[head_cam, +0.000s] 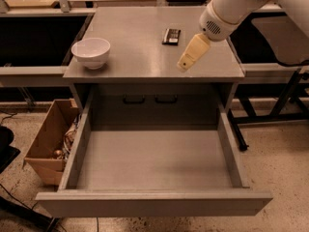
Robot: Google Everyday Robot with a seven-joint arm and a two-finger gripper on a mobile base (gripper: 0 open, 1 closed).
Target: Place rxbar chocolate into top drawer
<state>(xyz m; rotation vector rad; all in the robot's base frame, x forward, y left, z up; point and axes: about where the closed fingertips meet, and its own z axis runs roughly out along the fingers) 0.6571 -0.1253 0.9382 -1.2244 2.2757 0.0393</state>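
The rxbar chocolate, a small dark flat bar, lies on the grey cabinet top, right of the middle. My gripper, cream-coloured on a white arm, hangs over the cabinet top a little in front of and to the right of the bar, not touching it. It holds nothing. The top drawer is pulled wide out below the cabinet top and shows a bare grey floor, with its plain front panel nearest the camera.
A white bowl stands at the left of the cabinet top. A grey panel with two dark handles sits behind the drawer. An open cardboard box is on the floor at the left. Dark table frames flank both sides.
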